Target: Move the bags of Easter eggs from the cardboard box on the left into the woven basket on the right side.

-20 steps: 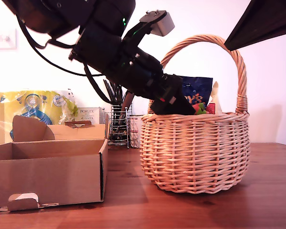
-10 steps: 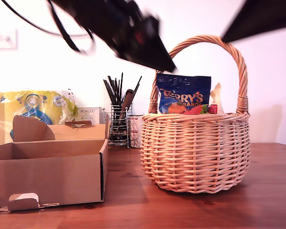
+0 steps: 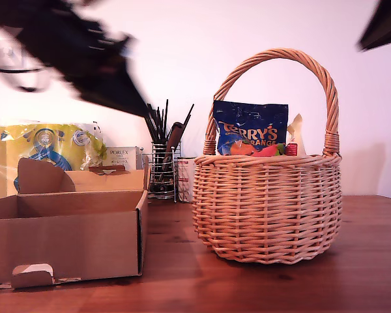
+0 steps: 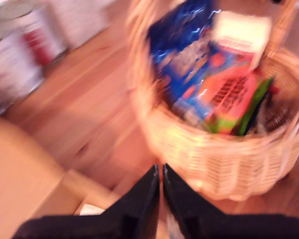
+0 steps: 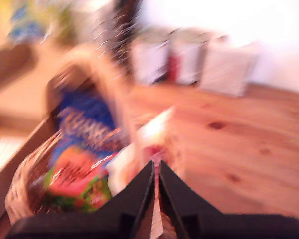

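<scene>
Candy bags (image 3: 251, 127) stand upright in the woven basket (image 3: 268, 207) — cardboard box (image 3: 65, 231) open beside it.

My first gripper (image 4: 159, 186) and my second gripper (image 5: 155, 181) (both blurred) look closed, empty.

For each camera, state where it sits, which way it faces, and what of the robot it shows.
Exterior view: low at table height, facing side-on at the cardboard box and woven basket; blurred dark arm parts at upper corners.
First wrist view: on my first tool, looking down into the basket; its shut fingers show.
Second wrist view: on my second tool, looking down at the basket and table; its shut fingers show.
Shared: all three show the blue Terry's bag in the basket.
</scene>
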Robot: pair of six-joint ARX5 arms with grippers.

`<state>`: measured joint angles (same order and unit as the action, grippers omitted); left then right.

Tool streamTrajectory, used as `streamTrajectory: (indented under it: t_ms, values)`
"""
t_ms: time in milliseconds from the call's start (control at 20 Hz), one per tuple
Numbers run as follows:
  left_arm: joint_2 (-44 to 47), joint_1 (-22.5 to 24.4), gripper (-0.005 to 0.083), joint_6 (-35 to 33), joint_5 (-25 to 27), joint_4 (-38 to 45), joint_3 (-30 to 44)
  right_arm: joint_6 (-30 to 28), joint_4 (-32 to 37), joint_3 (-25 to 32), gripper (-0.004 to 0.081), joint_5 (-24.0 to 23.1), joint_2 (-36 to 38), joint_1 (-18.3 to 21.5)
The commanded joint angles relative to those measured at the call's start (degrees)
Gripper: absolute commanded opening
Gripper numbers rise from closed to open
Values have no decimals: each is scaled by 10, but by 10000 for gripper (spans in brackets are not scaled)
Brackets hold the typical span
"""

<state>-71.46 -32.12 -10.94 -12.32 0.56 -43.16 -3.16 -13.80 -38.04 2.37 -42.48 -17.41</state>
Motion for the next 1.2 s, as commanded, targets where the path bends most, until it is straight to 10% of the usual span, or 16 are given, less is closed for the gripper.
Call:
streamTrajectory:
  t_ms: [0, 400, 1150]
  values:
    - [52, 25, -21, 19, 5, 24, 31, 4, -1, -3, -13, 17, 24, 16]
    - [298, 168, -21, 35, -12, -48, 107, 17, -52, -2, -13, 34, 106, 23]
    - [396, 174, -20, 41, -11, -135, 107, 33, -153, -2, -13, 32, 120, 10]
